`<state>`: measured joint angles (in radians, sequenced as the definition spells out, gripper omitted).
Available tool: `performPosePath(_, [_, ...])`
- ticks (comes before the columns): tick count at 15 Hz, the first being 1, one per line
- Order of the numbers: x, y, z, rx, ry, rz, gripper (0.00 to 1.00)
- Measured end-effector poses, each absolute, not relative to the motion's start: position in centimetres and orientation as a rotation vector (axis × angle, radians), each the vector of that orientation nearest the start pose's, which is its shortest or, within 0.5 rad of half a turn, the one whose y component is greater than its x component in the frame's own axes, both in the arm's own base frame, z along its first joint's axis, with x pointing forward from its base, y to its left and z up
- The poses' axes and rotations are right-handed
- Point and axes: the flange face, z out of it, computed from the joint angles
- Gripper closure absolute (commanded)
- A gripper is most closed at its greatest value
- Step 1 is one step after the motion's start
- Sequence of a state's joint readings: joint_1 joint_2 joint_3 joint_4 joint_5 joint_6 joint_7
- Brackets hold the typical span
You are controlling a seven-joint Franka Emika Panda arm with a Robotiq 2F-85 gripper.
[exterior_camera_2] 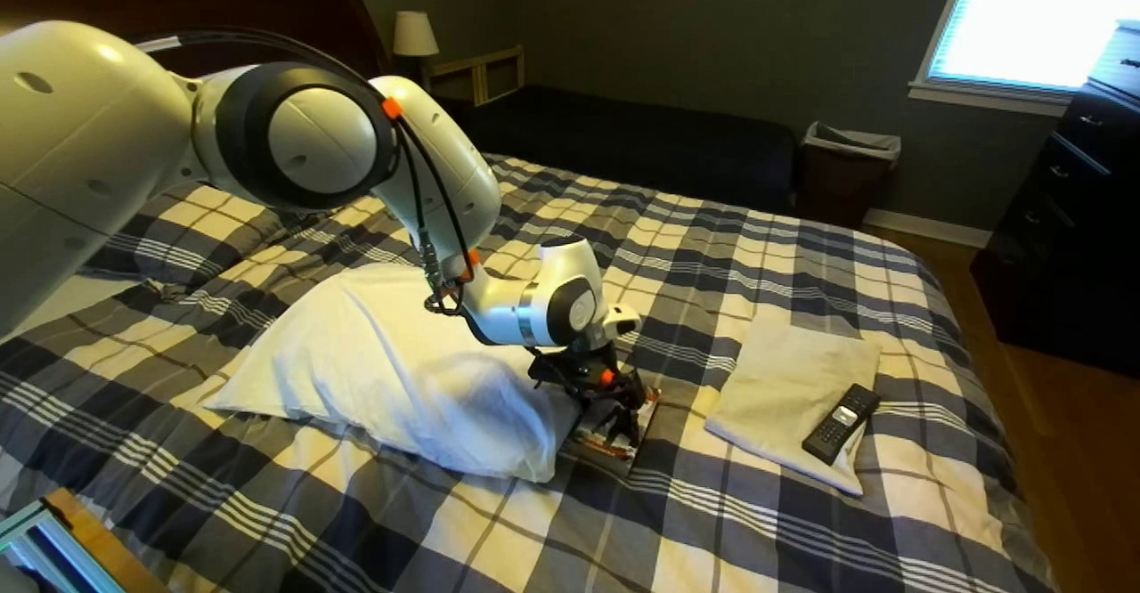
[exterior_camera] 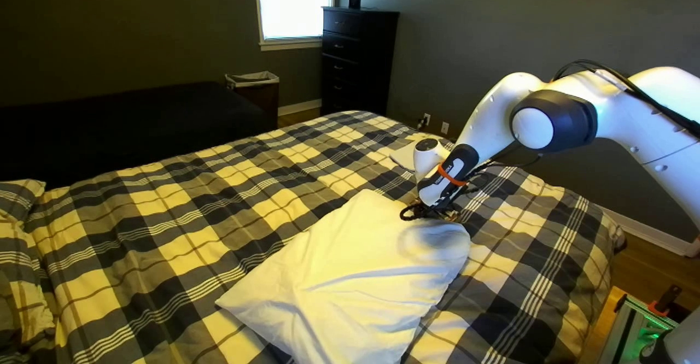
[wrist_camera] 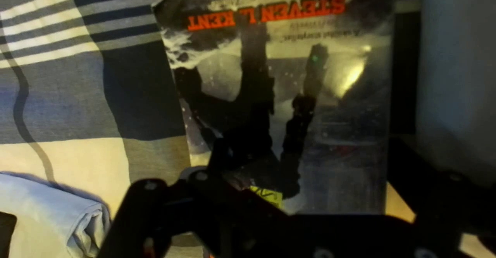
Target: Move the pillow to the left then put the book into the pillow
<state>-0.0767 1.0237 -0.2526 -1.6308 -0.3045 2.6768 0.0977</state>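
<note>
Book (wrist_camera: pixel 288 95) (beside pillow (exterior_camera: pixel 355 271)) beneath hand (exterior_camera_2: pixel 614 410)

Plain white pillow (exterior_camera: pixel 355 276) vs. one seriously loud plaid worktop (exterior_camera: pixel 191 216)
The worktop check is navy, grey and yellowish cream with white pinstripes. The book (wrist_camera: pixel 286 103) has a murky black, grey and white cover, red-orange lettering. The claw (exterior_camera_2: pixel 623 424) is mostly black with a dab of orange, arm (exterior_camera: pixel 497 101) is white with black and orange bits, handset (exterior_camera_2: pixel 842 424) is black, and the cloth (exterior_camera_2: pixel 775 379) is kinda off-white.
</note>
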Motion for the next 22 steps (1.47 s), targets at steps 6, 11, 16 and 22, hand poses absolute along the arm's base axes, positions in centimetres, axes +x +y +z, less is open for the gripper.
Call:
performPosePath(6, [64.4, -18.5, 4.0, -3.523, 0.03, 0.065, 0.63])
performPosePath(11, [65.0, -18.9, 4.9, -3.539, 0.041, 0.065, 0.78])
performPosePath(16, [64.9, -20.5, 5.9, -3.562, 0.077, 0.055, 0.84])
performPosePath(22, [64.9, -21.9, 8.3, -3.576, 0.145, 0.015, 0.88])
